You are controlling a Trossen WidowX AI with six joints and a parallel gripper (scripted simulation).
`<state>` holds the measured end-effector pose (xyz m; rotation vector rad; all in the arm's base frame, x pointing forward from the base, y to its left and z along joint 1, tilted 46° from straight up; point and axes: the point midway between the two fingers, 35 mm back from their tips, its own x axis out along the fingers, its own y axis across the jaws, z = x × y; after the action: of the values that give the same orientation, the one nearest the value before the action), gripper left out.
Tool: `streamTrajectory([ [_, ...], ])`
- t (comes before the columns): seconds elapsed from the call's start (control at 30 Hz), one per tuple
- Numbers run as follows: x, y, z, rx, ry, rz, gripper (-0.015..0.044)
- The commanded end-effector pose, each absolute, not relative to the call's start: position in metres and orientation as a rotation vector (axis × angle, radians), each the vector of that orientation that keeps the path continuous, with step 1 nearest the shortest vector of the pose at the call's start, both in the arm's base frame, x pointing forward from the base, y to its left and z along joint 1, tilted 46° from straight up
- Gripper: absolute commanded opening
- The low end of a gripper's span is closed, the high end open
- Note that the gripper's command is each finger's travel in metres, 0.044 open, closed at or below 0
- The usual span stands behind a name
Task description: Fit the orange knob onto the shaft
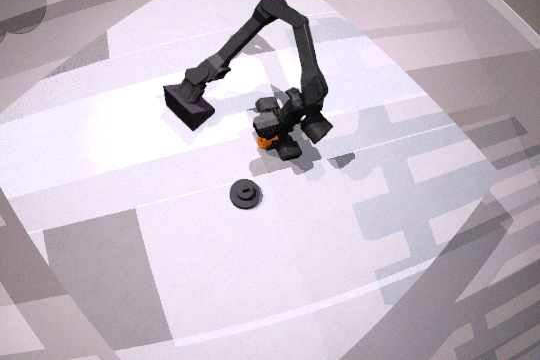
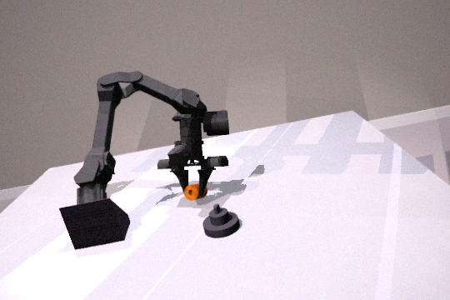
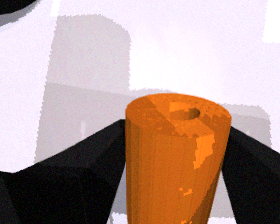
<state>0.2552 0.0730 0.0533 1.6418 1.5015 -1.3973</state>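
The orange knob (image 1: 263, 142) (image 2: 192, 192) (image 3: 166, 165) lies on its side between the fingers of my gripper (image 2: 195, 191) (image 3: 173, 131), which is shut on it across its round sides. Its end with the hole faces away from the arm's base, towards the pedestal side; the hole shows in the wrist view, but its flat side is not clear. I cannot tell whether the knob touches the table. The round dark pedestal (image 1: 236, 199) (image 2: 221, 230) stands upright a short way from the gripper, its shaft (image 2: 216, 207) bare. Part of the pedestal shows at the wrist view's top left corner (image 3: 8, 6).
The arm's dark base block (image 1: 192, 113) (image 2: 96, 224) stands on the white table (image 1: 225, 274) (image 2: 300, 253), to the left of the gripper in the top and exterior views. Shadows and bright patches cross the table.
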Motion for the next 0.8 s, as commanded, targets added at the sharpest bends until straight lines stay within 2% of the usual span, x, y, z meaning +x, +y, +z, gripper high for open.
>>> streamTrajectory([
  [0.0,0.257,0.075,0.057,1.579,1.462,-1.439,0.0179],
  [0.77,0.265,0.088,0.077,1.219,1.238,-1.629,0.0179],
])
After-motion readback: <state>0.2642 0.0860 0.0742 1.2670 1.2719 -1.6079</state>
